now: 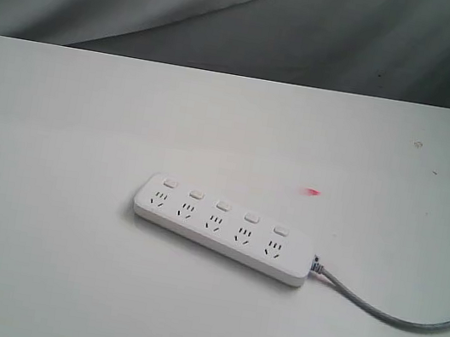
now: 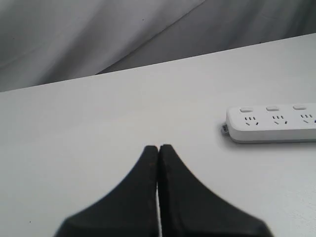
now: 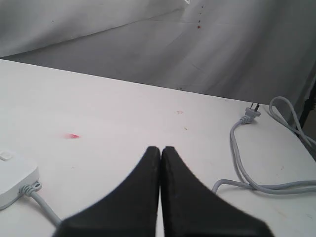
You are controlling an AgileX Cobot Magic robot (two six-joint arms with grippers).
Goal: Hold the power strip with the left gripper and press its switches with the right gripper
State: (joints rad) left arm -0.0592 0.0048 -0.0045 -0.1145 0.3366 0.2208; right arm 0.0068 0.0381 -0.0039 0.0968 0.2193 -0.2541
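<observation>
The left hand point(image 2: 158, 148) is seen fully closed, its two dark fingers pressed together with nothing between them, and it is held above the bare worktop point(image 2: 74, 148), well apart from the power strip point(image 2: 271, 123). The right hand point(image 3: 161, 149) is likewise closed and empty, with only the cord end of the strip in its view. The step in hand is judged to be the left hand's approach. The fingers would have to be opened first, then closed across the strip's short width at the free rounded end, so that the switches point(image 1: 223, 205) are left uncovered. The right hand could be kept closed, so that a narrow tip is offered for pressing. The strip lies flat near the middle of the worktop, outlets upward. In the exterior view its long axis runs from upper left to lower right, the switches lie along its far edge, and the grey cord point(image 1: 391, 313) leaves at the right end.
</observation>
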